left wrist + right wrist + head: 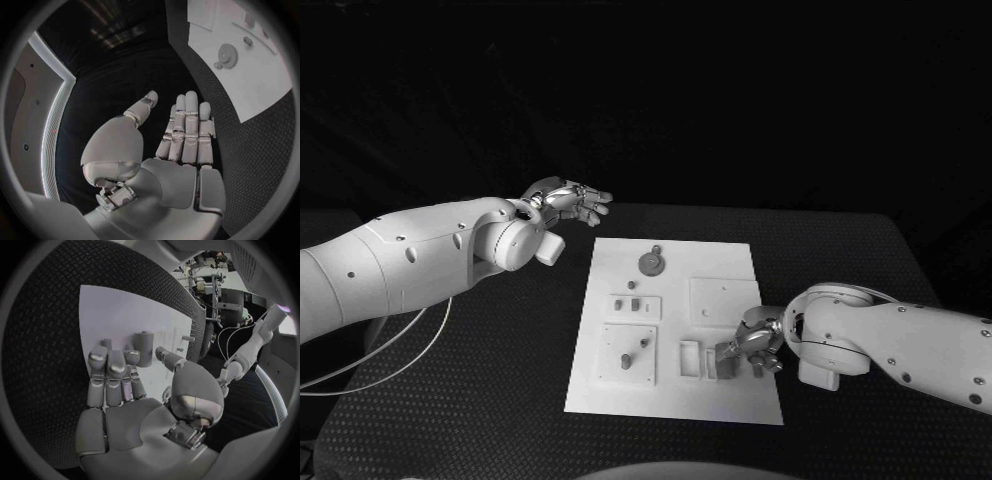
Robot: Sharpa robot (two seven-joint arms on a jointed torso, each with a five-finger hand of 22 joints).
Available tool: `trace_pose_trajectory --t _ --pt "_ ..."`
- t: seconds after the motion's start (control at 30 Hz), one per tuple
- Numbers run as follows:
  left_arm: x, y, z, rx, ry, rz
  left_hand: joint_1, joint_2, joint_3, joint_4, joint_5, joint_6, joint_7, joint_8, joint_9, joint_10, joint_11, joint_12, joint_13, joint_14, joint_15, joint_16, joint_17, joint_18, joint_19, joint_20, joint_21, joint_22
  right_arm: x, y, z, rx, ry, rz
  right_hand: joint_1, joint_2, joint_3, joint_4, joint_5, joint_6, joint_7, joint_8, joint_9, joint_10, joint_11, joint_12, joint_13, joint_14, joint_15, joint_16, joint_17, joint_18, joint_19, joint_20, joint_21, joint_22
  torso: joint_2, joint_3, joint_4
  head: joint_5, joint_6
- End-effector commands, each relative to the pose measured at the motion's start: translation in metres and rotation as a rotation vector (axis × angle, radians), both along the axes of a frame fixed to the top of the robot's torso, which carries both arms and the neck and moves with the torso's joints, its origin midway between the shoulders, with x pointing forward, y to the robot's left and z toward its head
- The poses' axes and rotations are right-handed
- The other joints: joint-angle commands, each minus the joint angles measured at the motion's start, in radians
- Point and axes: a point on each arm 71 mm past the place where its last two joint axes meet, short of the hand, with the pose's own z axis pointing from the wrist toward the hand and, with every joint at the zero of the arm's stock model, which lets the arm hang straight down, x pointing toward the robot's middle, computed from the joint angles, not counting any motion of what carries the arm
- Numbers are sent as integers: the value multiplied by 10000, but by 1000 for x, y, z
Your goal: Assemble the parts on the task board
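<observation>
Right hand: the right hand point(750, 347) hovers low over the near right part of the task board point(718, 250), fingers point(109, 371) side by side and bent, thumb out to the side; nothing is pinched that I can see.
Part in play: a small upright grey part point(144, 348) stands on the board between the thumb and those fingertips; from the head camera the near-right parts point(692, 358) sit just beside the hand, toward the left arm. Touching or not, I cannot tell.
Left hand: the left hand point(570, 203) is up past the board's far corner, well apart from every part, fingers straight and held together, thumb apart, holding nothing.
Other parts: a round gear-like piece point(651, 263) lies on the far half of the board, nearer the left hand; smaller pieces point(627, 353) sit in the blocks on the left of the board.
Step, as I read it: closing in for a pick or a press on that upright part.
Doing it well: bring thumb and fingers to either side of the part, squeeze squarely, lift straight so it does not tip; keep the palm off the neighbouring pieces.
Risk: a sideways nudge could topple it.
Tabletop: the black tabletop point(848, 250) carries the board.
</observation>
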Motion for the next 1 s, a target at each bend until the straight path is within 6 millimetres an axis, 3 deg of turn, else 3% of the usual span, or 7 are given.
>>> trace_pose_trajectory --t 0.03,0.23,0.53,0.8,1.0 --pt "0 -3 1 -133 -36 -186 -86 -12 13 54 20 -23 -25 63 1 -69 -23 43 10 57 43 -54 17 59 63 -70 -67 15 -13 1 -17 -465 766 411 -48 185 -45 -280 -18 177 96 -291 -241 -305 -65 52 -32 -83 -4 71 6 642 -134 14 44 146 -6 -7 2 -1 -25" --pt "-1 -2 1 -123 -27 -158 -89 -16 11 55 20 -23 -26 64 0 -72 -22 45 9 56 43 -57 20 59 62 -70 -69 17 -14 5 -21 -723 440 622 -21 308 -127 -774 -19 255 89 -340 -219 -327 -69 73 -75 -118 -4 111 -46 642 -183 55 86 128 -6 -8 -4 9 -36" --pt "-1 -2 2 -120 -28 -149 -91 -23 9 55 20 -25 -26 64 0 -76 -21 46 9 56 44 -61 25 59 62 -70 -71 21 -11 7 -22 -870 78 542 -120 336 -248 -954 -19 342 73 -357 -196 -298 -83 103 -108 -112 -13 143 -91 642 -173 83 113 102 -3 -5 10 28 -61" --pt "-1 -1 1 -115 -22 -137 -94 -27 8 57 20 -28 -26 63 -1 -81 -20 48 8 56 44 -65 29 60 62 -70 -73 24 -11 4 -22 -708 -8 249 425 1095 268 -1363 -19 632 -7 -290 -144 -210 -157 136 -163 -71 -68 193 -152 642 -151 80 150 77 -9 -4 1 29 -58" --pt "-1 -1 1 -107 -15 -118 -110 -29 3 69 20 -32 -24 62 -2 -88 -17 49 7 57 45 -69 36 59 63 -69 -76 28 -15 0 -20 -412 260 41 123 1096 659 -1339 -19 922 -81 -288 -166 -90 -225 135 -251 -17 -118 241 -232 642 -110 165 210 57 -16 0 -1 31 -58"
